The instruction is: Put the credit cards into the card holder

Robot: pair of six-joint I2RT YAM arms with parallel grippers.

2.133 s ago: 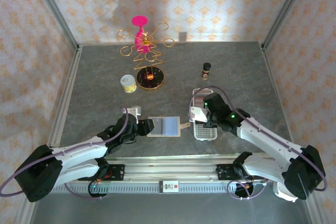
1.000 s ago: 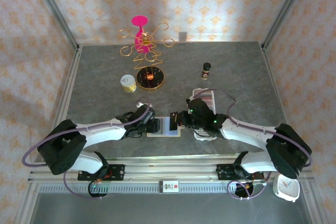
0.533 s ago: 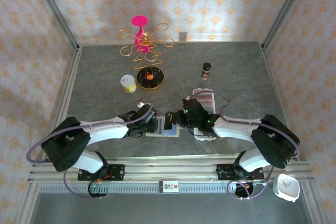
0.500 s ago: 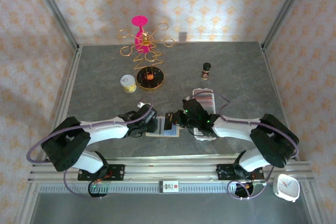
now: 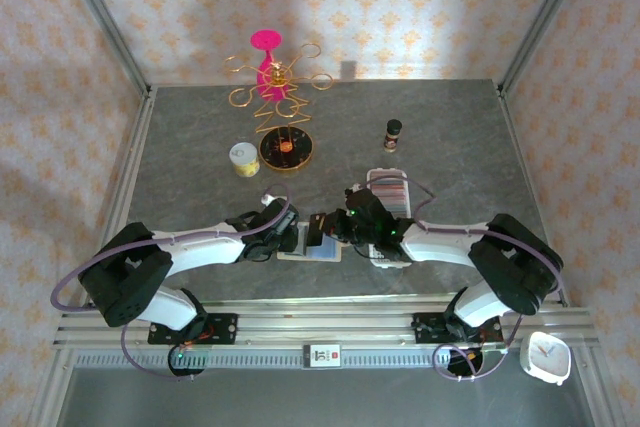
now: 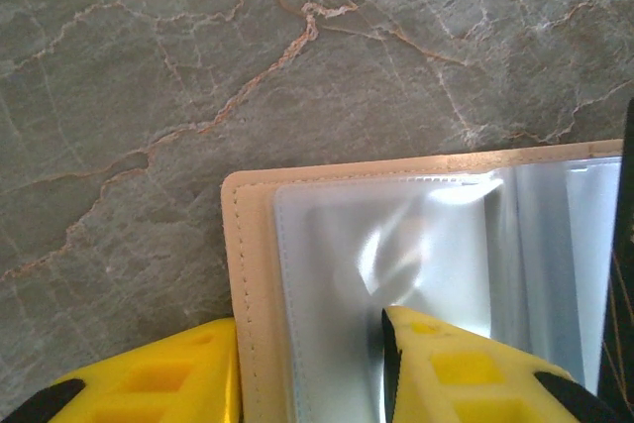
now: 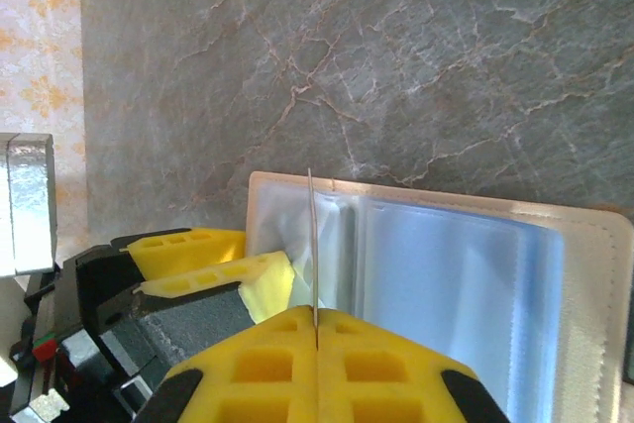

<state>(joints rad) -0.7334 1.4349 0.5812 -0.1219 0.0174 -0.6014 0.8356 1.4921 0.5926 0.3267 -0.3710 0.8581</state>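
The beige card holder (image 5: 322, 254) lies open near the table's front, its clear sleeves facing up (image 6: 337, 245) (image 7: 466, 264). My left gripper (image 5: 292, 239) (image 6: 312, 349) is part open astride its left edge: one yellow finger sits outside the beige rim and the other presses on the bulging sleeve. My right gripper (image 5: 330, 229) (image 7: 317, 319) is shut on a thin credit card (image 7: 313, 245), seen edge-on. The card stands upright over the left sleeve, just beside the left fingers (image 7: 243, 279). More credit cards (image 5: 387, 187) stand in a row in the white tray.
The long white perforated tray (image 5: 392, 253) lies right of the holder, partly under the right arm. Further back are a small brown bottle (image 5: 393, 133), a yellow tin (image 5: 244, 158) and a gold wire stand with a pink piece (image 5: 272, 97). A white clock (image 5: 545, 358) sits off the front right.
My right gripper has carried the card left from the tray to above the holder's left sleeve. The left jaws have narrowed onto the holder's edge.
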